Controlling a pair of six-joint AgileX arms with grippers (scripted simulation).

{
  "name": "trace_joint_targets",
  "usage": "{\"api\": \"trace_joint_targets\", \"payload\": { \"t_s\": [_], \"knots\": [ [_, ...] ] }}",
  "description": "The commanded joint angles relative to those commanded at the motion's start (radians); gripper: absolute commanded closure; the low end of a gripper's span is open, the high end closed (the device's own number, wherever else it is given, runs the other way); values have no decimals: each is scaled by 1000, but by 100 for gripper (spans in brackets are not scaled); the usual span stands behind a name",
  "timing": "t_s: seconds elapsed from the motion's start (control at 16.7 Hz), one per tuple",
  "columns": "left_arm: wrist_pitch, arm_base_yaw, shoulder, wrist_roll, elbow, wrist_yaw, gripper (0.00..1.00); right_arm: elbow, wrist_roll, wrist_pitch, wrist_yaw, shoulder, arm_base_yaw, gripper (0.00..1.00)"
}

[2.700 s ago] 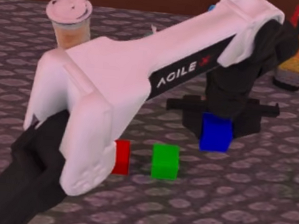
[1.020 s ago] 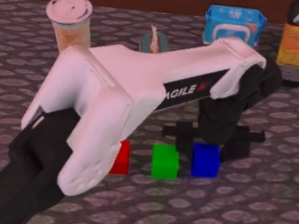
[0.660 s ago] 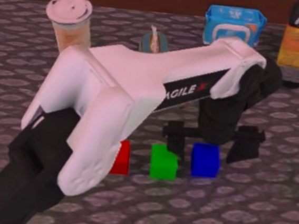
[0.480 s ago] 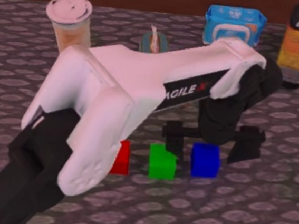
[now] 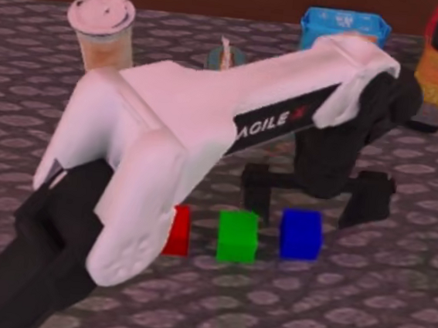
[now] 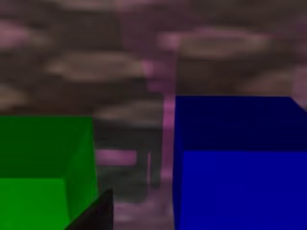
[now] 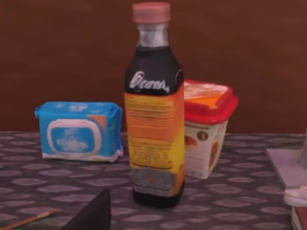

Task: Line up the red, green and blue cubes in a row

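Top view: the blue cube point(image 5: 301, 234) sits on the table point(image 5: 392, 305) just right of the green cube point(image 5: 238, 235), with the red cube point(image 5: 177, 229) further left, partly hidden by the arm. The left gripper point(image 5: 315, 196) hovers above, fingers spread and released. To finish cleanly, I judge it should lift straight up without nudging the row. The right gripper is out of sight.

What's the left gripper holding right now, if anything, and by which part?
Nothing. The left gripper is open above the blue cube, fingers clear of it. The cube sits on the table beside the green cube.
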State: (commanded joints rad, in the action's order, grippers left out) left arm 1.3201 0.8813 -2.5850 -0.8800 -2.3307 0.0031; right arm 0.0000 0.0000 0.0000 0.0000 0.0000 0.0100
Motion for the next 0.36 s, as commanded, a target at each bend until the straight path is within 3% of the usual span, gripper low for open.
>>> {"api": "trace_joint_targets", "payload": {
  "t_s": [0.36],
  "knots": [
    [171,-12,1,1,-177,-1,0,0,0,0,0,0,0,0]
  ]
}}
